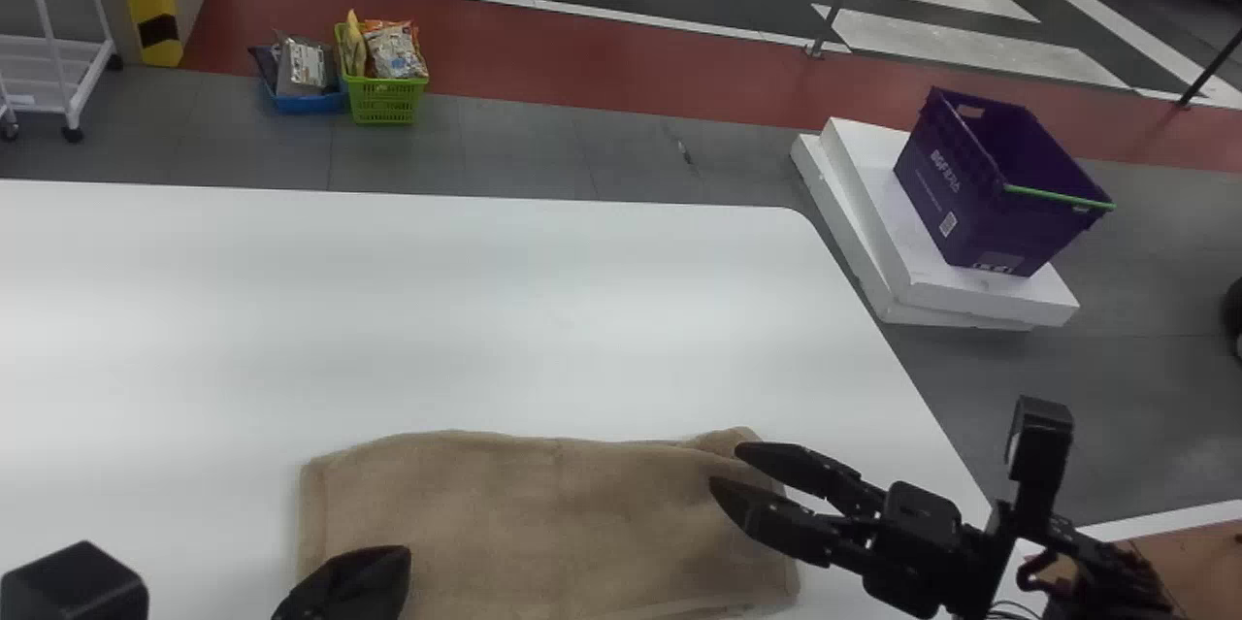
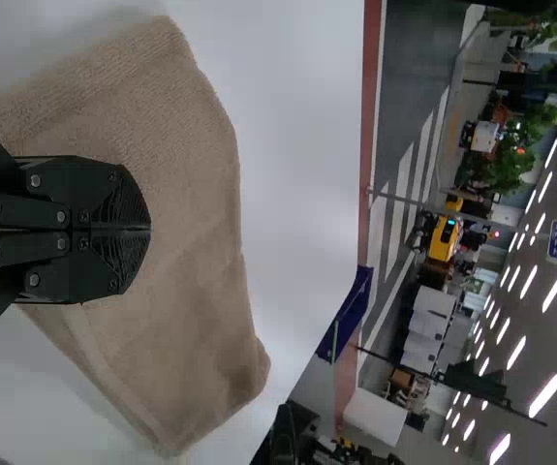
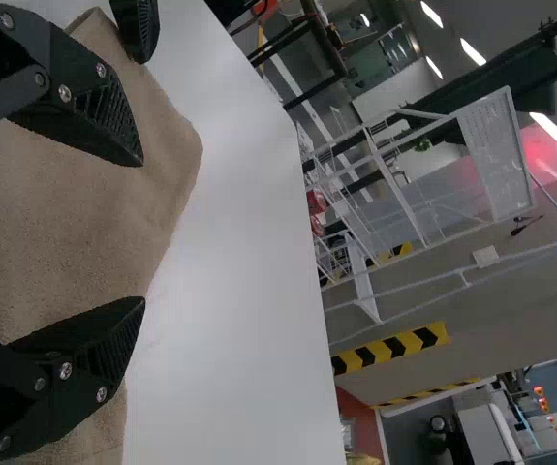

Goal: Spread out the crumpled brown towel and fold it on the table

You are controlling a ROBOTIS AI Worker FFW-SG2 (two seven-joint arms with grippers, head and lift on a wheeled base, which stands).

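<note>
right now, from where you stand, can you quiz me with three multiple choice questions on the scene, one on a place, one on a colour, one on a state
1. Where is the purple crate?
A) on the white cart
B) on the crosswalk
C) on white slabs beyond the table

2. What colour is the snack-filled basket beside the blue container?
A) green
B) red
C) black

3. How are the left gripper and right gripper?
A) both open
B) left shut, right open
C) both shut

Key
1: C, the slabs show under its base, past the table's right edge.
2: A, its latticed wall is green.
3: B, the left fingers meet in the left wrist view, while the right fingertips stand apart in the head view.
</note>
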